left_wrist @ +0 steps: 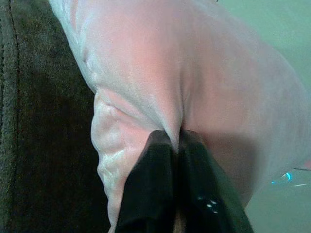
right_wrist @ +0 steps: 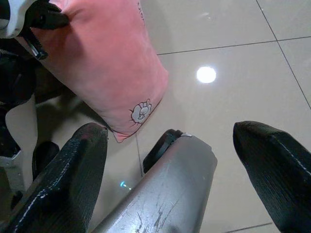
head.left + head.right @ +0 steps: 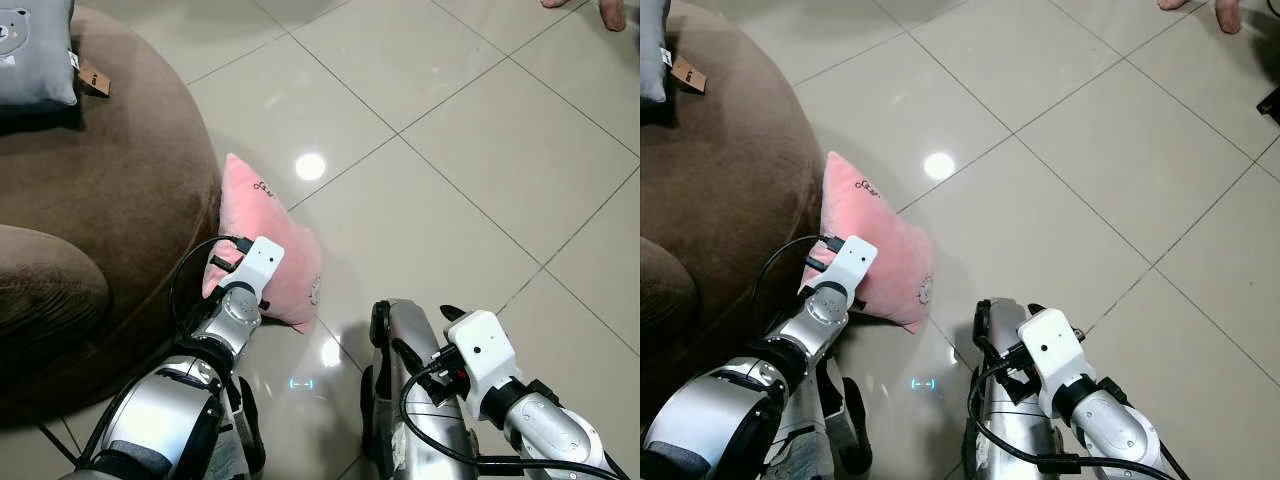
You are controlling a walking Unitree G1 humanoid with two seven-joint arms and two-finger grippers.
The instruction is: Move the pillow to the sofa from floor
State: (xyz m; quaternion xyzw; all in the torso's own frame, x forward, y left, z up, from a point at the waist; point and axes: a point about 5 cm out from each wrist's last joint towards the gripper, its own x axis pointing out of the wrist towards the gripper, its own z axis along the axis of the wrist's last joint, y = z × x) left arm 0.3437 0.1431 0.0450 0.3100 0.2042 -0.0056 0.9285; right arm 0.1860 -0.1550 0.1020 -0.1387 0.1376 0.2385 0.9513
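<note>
One thin fold of the pink pillow [image 1: 204, 87] is clamped in my left pincer [image 1: 177, 141], so it may slip out on lifting. Beside it the brown sofa [image 3: 120, 200] could snag the pillow; my right pincer [image 2: 170, 160] hangs apart

The pillow [image 3: 272, 248] stands on the tiled floor [image 3: 450, 180] against the sofa [image 3: 120, 190] on its left, a cushion [image 3: 35, 50] lies on the sofa behind, the left gripper [image 1: 177, 145] pinching the pillow's near edge

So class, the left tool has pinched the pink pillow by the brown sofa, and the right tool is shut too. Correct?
Not quite. The left tool does pinch the pillow by the sofa, but the right tool is open: the right wrist view shows its fingers spread wide.
</note>
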